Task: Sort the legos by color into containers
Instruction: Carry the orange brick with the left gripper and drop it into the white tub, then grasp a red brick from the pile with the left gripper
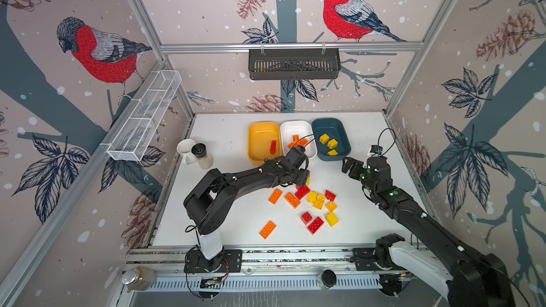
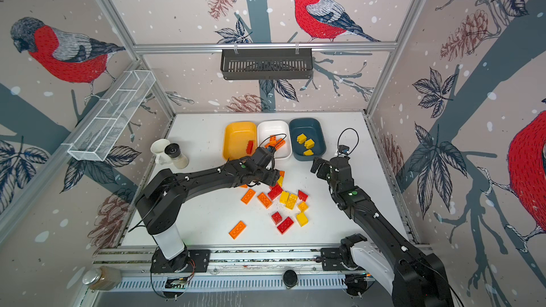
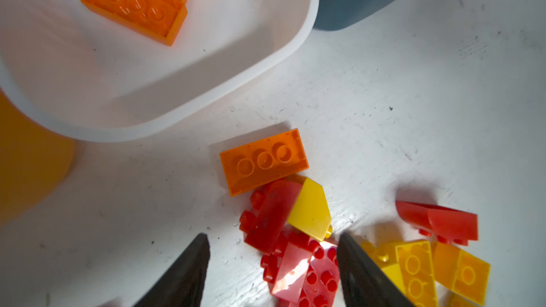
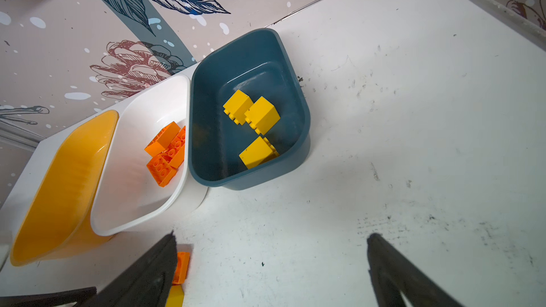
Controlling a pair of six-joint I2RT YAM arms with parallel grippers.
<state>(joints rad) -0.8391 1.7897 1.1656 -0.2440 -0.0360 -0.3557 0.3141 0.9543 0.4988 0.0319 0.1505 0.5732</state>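
The left pincer is half open over the red legos on the worktop. The right pincer is wide open, empty.

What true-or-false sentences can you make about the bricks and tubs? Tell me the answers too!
1. The blue tub holds three yellow bricks. True.
2. The white tub holds red bricks. False: they are orange bricks.
3. The yellow tub is empty. False: one red brick lies in it.
4. The right jaws are open and hold nothing. True.
5. No bricks are left on the table. False: many loose bricks lie there.
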